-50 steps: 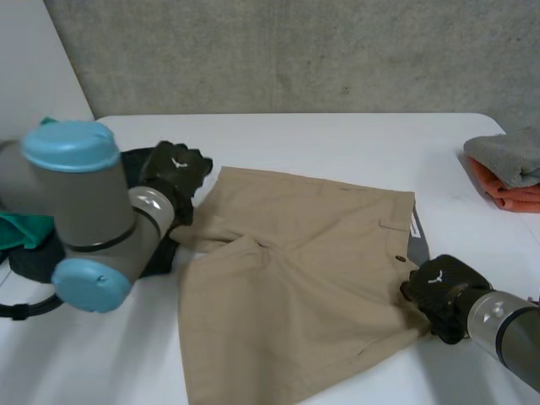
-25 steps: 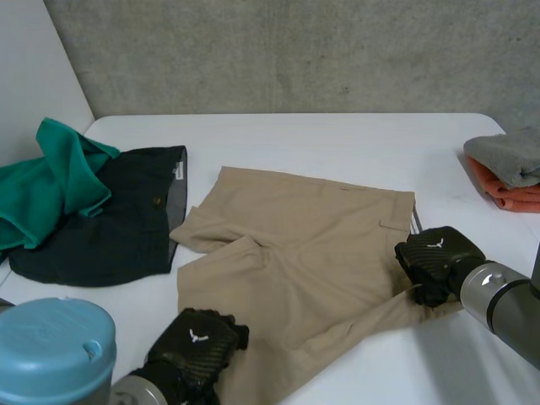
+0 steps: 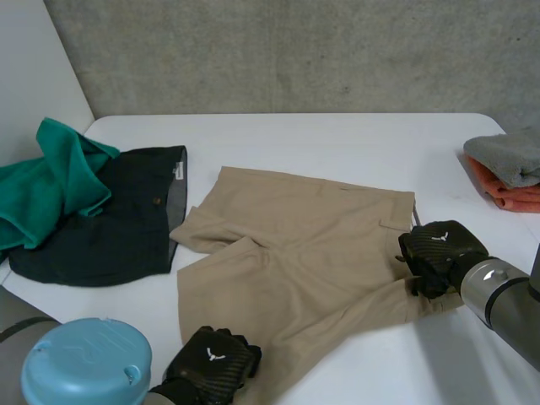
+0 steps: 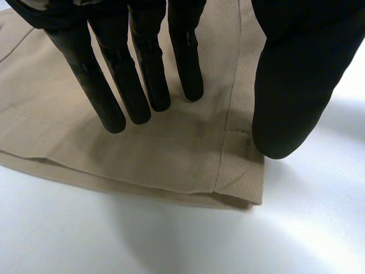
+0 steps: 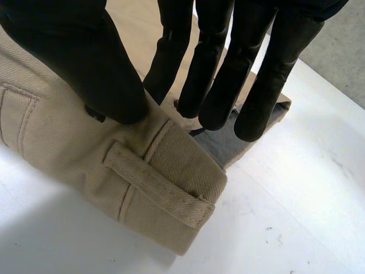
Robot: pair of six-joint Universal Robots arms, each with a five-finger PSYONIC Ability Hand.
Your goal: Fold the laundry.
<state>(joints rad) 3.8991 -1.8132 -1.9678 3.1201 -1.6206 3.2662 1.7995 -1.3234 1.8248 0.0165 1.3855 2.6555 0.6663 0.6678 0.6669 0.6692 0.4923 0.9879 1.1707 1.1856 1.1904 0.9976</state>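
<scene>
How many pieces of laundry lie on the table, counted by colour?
Tan: 1, the tan shorts
Black: 1, the black shorts
Green: 1, the green cloth
Grey: 1, the folded grey cloth
Orange: 1, the folded orange cloth under the grey one
Total: 5

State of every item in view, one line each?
tan shorts: spread out, not yet folded.
left robot hand: open, fingers straight over leg hem.
right robot hand: pinching waistband, thumb against fingers.
dark shorts: flat, partly under green garment.
green garment: crumpled.
grey cloth: folded, atop orange cloth.
</scene>
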